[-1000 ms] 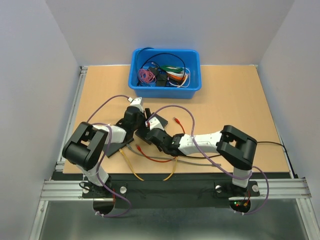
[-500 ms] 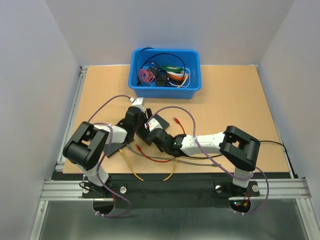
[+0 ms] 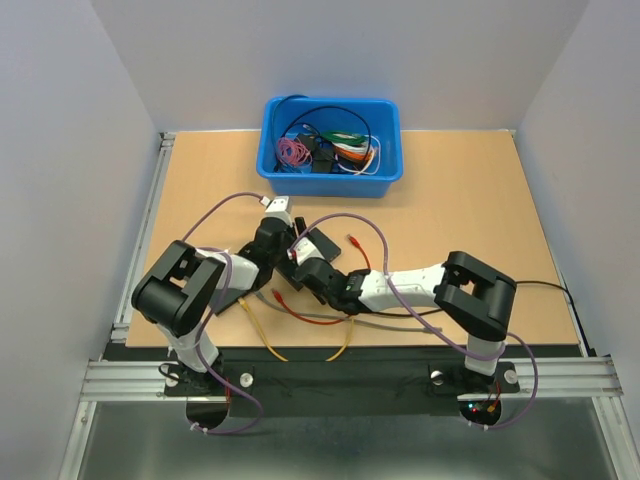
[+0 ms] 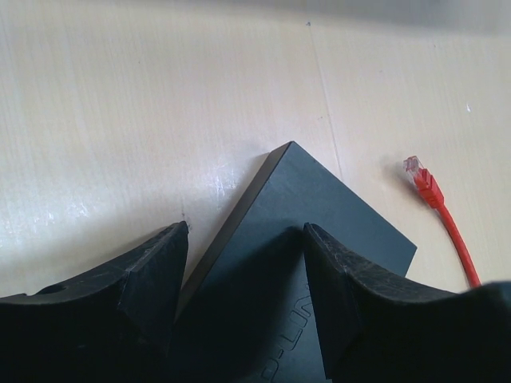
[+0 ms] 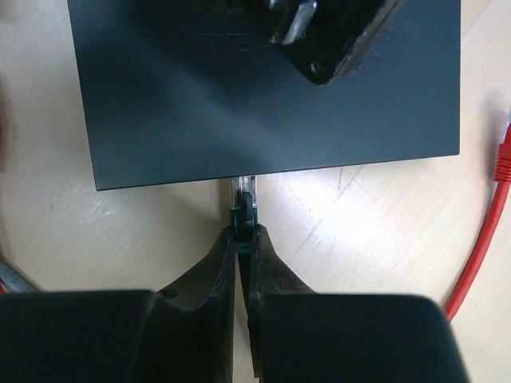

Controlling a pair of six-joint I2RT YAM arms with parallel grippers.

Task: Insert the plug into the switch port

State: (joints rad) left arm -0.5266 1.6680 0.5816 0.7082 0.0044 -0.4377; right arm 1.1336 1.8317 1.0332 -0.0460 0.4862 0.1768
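Our right tool [image 5: 243, 235] was pinched tight on the green plug [image 5: 243, 209], there at the near edge of the switch [image 5: 200, 104]. The plug's clear tip met that edge, though we could not tell how deep it sat in the port. Our left tool [image 4: 243, 239] stood spread wide over a corner of the switch, one finger [image 5: 335, 40] lying across its dark top. A red cable [image 4: 443, 223] lay loose on the desk [image 4: 120, 104] just beside the switch. A blue bin [image 3: 340, 185] sat at the far side.
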